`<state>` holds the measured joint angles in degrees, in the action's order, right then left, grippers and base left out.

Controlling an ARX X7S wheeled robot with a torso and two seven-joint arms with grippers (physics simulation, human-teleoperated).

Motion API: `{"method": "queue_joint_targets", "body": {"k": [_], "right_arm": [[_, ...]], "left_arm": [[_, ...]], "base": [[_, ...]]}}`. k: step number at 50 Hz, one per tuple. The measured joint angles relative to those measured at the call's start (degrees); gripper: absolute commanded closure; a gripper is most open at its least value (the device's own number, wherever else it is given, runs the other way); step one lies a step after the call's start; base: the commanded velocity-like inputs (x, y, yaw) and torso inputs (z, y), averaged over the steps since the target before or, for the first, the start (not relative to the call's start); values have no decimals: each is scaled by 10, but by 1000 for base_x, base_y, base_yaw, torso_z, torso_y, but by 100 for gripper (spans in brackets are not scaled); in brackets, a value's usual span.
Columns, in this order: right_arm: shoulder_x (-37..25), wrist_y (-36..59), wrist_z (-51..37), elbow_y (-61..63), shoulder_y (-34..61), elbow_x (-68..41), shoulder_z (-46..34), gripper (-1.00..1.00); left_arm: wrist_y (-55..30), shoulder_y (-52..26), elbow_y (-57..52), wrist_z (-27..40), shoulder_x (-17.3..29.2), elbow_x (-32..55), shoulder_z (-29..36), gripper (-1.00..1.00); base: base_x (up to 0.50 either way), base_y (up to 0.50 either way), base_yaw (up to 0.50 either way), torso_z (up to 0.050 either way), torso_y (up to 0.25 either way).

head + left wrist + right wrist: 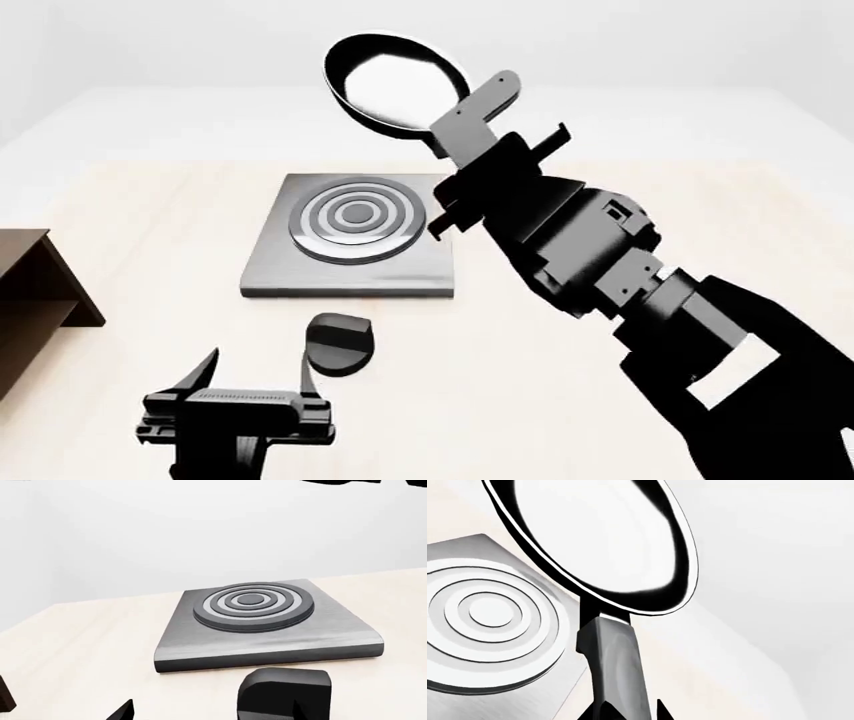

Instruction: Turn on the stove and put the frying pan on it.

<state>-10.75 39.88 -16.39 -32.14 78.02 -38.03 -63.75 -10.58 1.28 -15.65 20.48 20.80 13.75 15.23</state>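
The right tool (483, 140) clamped the handle of the frying pan (396, 92), holding the pan raised and tilted above the far side of the stove (350, 252). The stove lay flat on the pale counter (160, 230), its black knob (340, 345) just in front of it. The left tool (260, 385) hovered near the knob, jaws spread. A brown shelf (34, 290) stood at the left edge.

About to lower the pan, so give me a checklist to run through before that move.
1. Right gripper holds the frying pan by its handle: ok.
2. Pan is over the stove rings: not ok, it hangs past the far edge.
3. Rings are bare: ok.
4. Knob turned on: cannot tell.
5. Left gripper clear of the stove: ok, open, near the knob.
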Motion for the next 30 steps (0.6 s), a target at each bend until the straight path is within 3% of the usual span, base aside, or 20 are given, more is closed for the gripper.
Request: {"method": "queue_joint_targets", "body": {"k": [9,22,30], "right_arm": [[47,-41,1,-82,6,2,-14,100],[81,-114,-58,-163,50,-180,-181,100],[87,-133,-80,-170,62,-242,-238,100]], "left_arm": [[8,2,2,1,2,-3,1,-100],[26,8,3,-5,6,2,1,-100],[35,11,2,-7,8,5,-1,-100]], "base": [[0,0,0,0,2],[0,0,0,1,2],[0,0,0,0,1]]}}
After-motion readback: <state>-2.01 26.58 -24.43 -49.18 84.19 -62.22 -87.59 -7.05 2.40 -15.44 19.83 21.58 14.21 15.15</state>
